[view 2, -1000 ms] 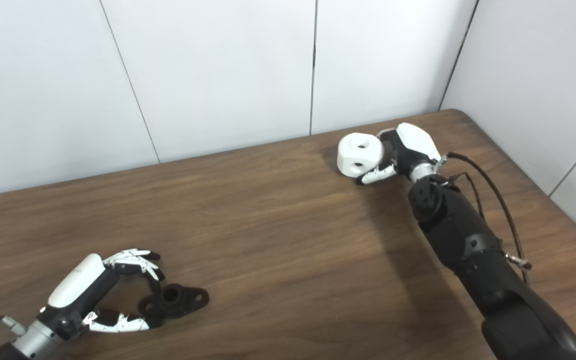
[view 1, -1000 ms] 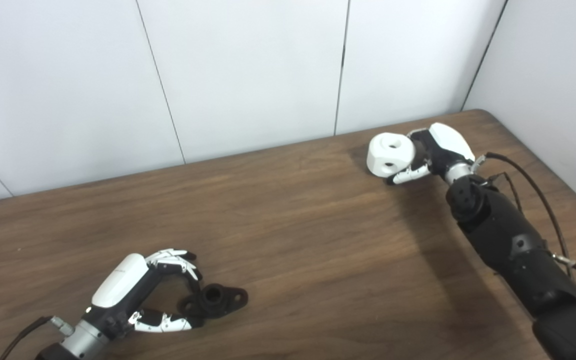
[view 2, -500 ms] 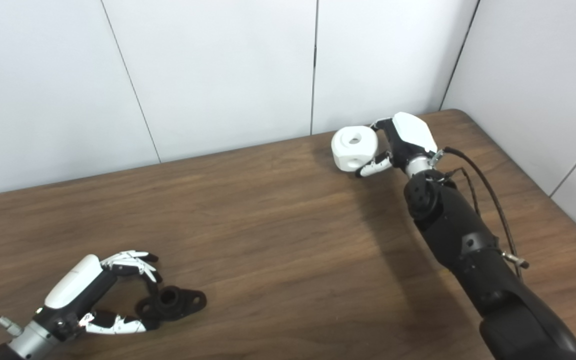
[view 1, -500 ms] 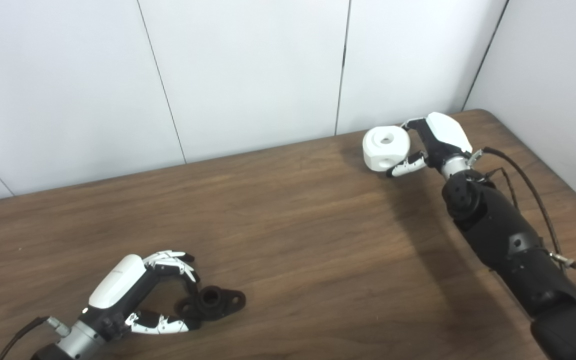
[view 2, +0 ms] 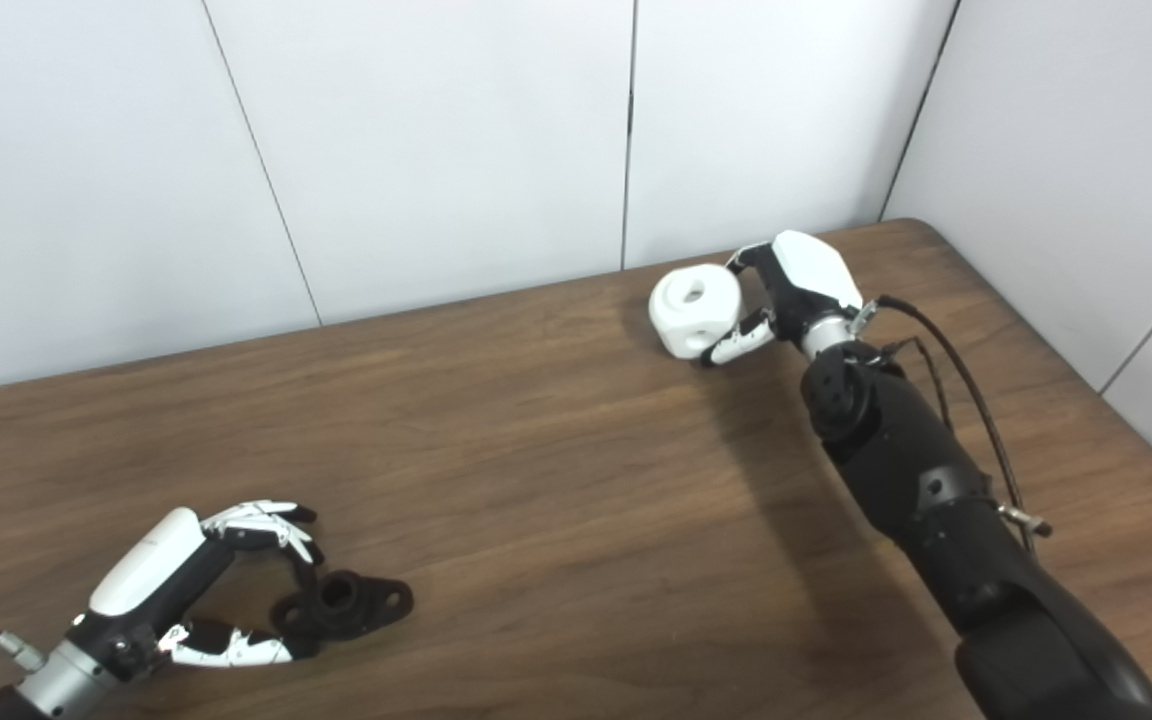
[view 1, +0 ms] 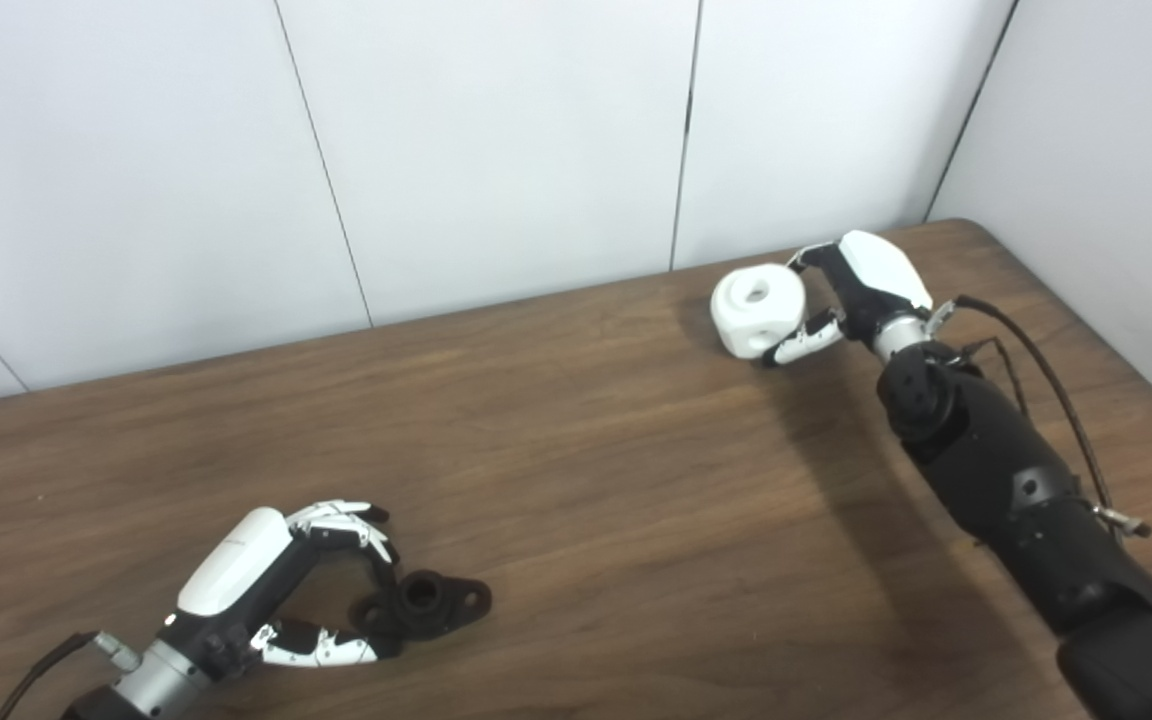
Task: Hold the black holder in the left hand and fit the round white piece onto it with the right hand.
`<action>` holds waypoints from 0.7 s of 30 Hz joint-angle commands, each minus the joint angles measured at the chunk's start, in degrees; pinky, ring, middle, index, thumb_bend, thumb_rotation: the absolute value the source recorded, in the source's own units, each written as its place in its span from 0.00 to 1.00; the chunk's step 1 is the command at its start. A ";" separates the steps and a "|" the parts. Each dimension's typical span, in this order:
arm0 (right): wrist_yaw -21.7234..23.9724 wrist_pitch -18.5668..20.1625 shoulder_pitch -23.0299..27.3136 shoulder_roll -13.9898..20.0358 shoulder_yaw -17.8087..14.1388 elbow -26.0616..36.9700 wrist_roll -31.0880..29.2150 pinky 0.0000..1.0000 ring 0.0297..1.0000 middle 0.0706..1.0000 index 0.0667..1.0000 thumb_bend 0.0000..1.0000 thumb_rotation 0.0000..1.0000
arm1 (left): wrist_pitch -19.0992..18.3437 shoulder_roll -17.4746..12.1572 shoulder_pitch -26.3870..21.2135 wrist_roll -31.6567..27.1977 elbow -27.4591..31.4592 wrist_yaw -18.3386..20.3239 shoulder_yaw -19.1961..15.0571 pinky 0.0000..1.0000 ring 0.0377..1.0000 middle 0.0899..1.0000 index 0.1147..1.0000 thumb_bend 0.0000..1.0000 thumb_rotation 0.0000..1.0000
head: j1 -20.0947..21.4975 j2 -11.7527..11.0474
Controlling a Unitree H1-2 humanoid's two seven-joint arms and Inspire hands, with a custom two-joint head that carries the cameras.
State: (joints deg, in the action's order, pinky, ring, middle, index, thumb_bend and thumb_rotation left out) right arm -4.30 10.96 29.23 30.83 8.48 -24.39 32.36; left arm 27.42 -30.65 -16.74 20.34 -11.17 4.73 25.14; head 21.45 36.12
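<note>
The dark brown wooden table [view 1: 576, 470] is showing a streaked grain under a smooth, faintly sheeny finish. The round white plastic piece [view 1: 756, 312] is looking smooth and matt. The small black plastic holder [view 1: 426, 603] is appearing dull and slightly rough. The pale wall panels [view 1: 496, 140] behind are looking smooth and matt, with thin dark seams running between them.

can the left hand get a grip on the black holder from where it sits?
Probably yes. The left hand already has its fingers and thumb either side of the black holder's near end on the table, with nothing between them.
</note>
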 commanded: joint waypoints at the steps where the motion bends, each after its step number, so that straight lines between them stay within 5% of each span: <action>1: 0.24 -1.55 1.78 0.56 -0.21 2.41 -0.32 0.73 0.88 0.77 0.45 0.51 0.15 | -0.50 -0.65 -0.68 0.68 0.08 0.51 -0.38 0.84 0.81 0.60 0.42 0.52 0.04 | 0.00 0.04; 14: 6.47 0.02 -1.08 -4.85 0.08 16.55 -2.50 0.79 0.91 0.78 0.45 0.51 0.15 | -0.50 -0.01 -1.80 1.91 -2.76 -0.30 0.74 0.84 0.81 0.60 0.42 0.52 0.04 | -0.60 0.06; 21: 9.60 4.41 -1.35 -8.68 0.59 23.48 -1.99 0.85 0.92 0.79 0.45 0.51 0.15 | -0.50 0.28 -1.64 2.43 -3.08 -0.80 0.96 0.85 0.81 0.60 0.42 0.52 0.04 | -1.19 0.11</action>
State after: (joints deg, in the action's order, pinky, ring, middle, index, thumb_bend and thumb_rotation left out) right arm 5.41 15.39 26.07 21.92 9.32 -3.35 30.07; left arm 27.66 -29.88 -17.86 21.39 -13.43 3.25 25.83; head 20.21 36.21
